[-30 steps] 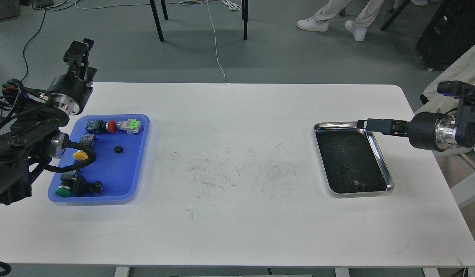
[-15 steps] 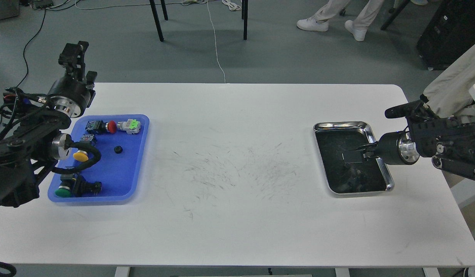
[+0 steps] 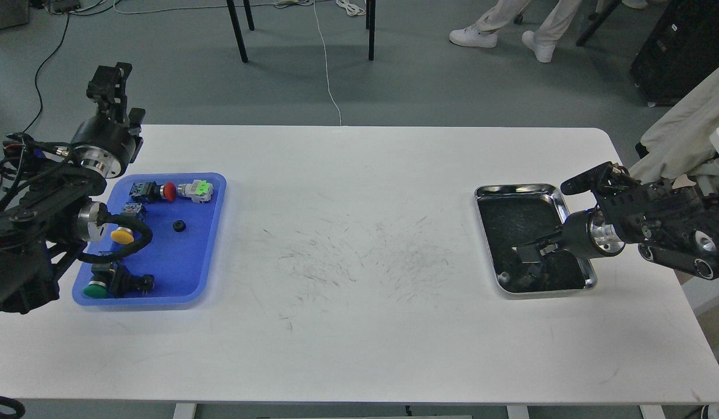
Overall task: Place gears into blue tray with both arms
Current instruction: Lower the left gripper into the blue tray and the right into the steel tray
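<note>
The blue tray (image 3: 161, 273) lies at the left of the white table. One small black gear (image 3: 179, 226) rests in its middle. My left gripper (image 3: 110, 81) is raised beyond the tray's far-left corner; it is dark, but I can make out its fingers. My right gripper (image 3: 525, 251) reaches in from the right, low inside the steel tray (image 3: 513, 190), fingers pointing left. They are dark against the dark tray floor, so their state and anything between them is unclear.
Push-button switches with red (image 3: 169, 191), yellow (image 3: 121, 235) and green (image 3: 94, 289) caps share the blue tray, along with a green-and-white part (image 3: 197, 190). A cable from my left arm loops over the tray's left side. The scuffed table (image 3: 359, 256) lies between the trays.
My right gripper has swung down from the steel tray's far rim into the tray and moved toward its near side. My left gripper shifted slightly left, then held still.
</note>
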Tool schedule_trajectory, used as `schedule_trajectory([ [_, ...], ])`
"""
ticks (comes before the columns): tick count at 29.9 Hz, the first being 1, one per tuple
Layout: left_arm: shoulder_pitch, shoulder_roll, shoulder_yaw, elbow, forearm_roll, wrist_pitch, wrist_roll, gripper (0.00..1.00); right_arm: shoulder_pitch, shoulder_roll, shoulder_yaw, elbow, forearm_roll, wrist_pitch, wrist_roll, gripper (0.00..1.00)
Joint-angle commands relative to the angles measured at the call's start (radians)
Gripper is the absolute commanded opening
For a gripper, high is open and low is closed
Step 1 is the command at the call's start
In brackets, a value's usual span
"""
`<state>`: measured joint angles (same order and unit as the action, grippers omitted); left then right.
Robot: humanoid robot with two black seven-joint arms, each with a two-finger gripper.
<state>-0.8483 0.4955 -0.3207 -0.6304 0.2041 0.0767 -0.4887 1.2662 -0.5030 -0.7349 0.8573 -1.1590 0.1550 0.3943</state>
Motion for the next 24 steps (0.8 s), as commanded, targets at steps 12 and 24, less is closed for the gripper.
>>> schedule_trajectory([
  [12,0.002,0.006,0.0,0.0,0.0,0.003,0.0,0.95,-0.002,0.026,-0.02,-0.004,-0.019,0.0,0.014,0.49],
  [24,0.014,0.006,0.0,0.0,0.0,0.006,0.0,0.95,-0.016,0.027,-0.027,-0.026,-0.041,-0.002,0.023,0.39],
])
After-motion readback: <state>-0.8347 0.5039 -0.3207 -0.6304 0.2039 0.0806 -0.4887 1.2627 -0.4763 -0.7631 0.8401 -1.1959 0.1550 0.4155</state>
